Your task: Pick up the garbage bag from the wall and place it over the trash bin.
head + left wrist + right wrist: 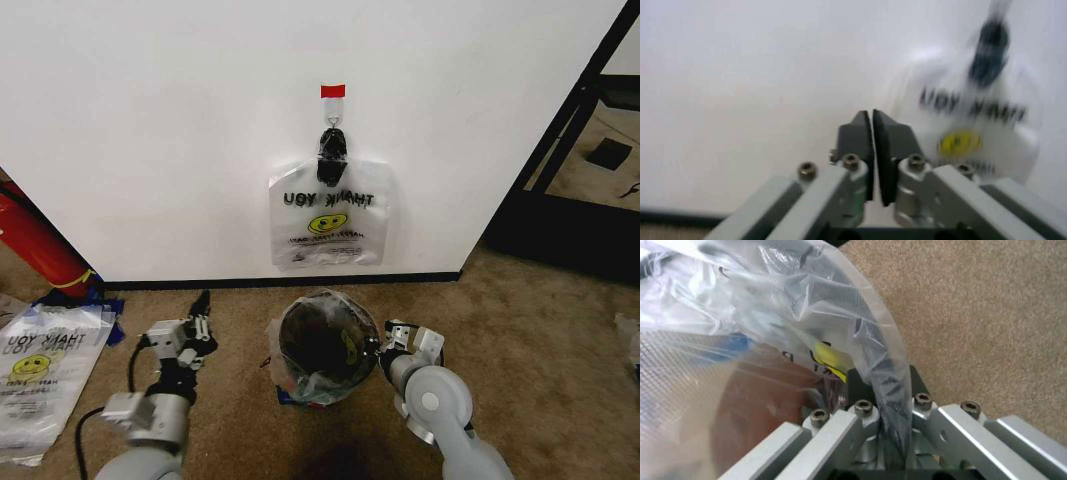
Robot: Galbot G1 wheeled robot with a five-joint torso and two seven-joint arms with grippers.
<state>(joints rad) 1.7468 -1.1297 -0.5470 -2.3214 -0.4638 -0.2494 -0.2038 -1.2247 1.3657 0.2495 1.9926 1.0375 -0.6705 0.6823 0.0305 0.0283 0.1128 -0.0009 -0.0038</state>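
**On the wall, one bag to fetch; at the bin, one already gripped**

At the top of the head view the wall point(150, 120) fills the frame, and the garbage bag point(328, 225) hangs flat against it from the black hook point(333, 143), just under the red tape strip point(332, 91). Below it, at lower centre, the trash bin point(322, 340) stands on the carpet point(540, 330) with a plastic liner point(773, 305) already in it.

My right tool point(877, 390) is pinching that liner at the rim. My left tool point(872, 145) is pressed together, low at the frame's lower left, aimed toward the wall.

I judge the reach should go up and rightward, spreading before the bag's top edge, beneath the hook. Open carpet lies left of the bin; the spare bags point(40, 370) at the far left edge are well apart.
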